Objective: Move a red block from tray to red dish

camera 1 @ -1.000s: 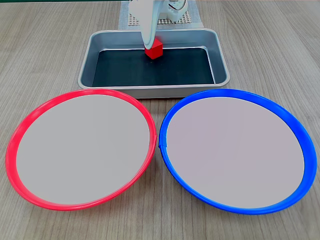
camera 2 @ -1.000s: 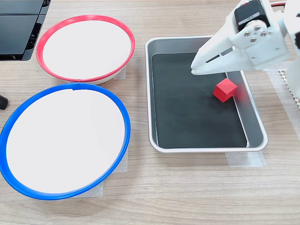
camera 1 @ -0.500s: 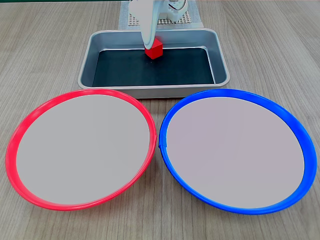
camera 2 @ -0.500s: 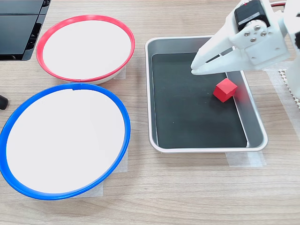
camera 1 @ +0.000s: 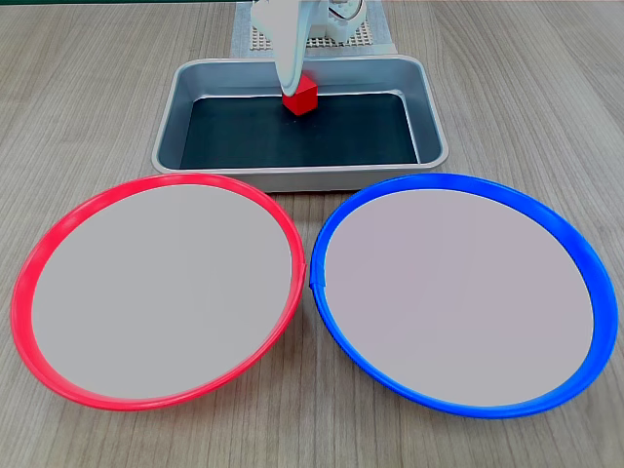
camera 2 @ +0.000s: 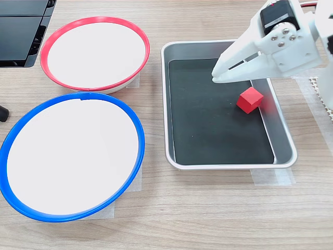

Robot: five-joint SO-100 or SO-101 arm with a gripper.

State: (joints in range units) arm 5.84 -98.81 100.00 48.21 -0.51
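The red block (camera 1: 303, 97) (camera 2: 250, 100) lies on the dark bottom of the tray (camera 1: 292, 178) (camera 2: 218, 166), close to the wall on the arm's side. My white gripper (camera 1: 291, 86) (camera 2: 215, 79) hangs over the tray with its fingertips together and nothing between them. In the second exterior view its tips sit up and to the left of the block, apart from it. In the first exterior view a finger covers the block's left edge. The red dish (camera 1: 19, 292) (camera 2: 93, 20) stands empty beside the tray.
A blue-rimmed dish (camera 1: 585, 255) (camera 2: 78, 96) of the same size touches the red one. A black object (camera 2: 21, 31) sits at the second exterior view's top left. The arm's base stands on a perforated mat (camera 1: 253, 39) behind the tray.
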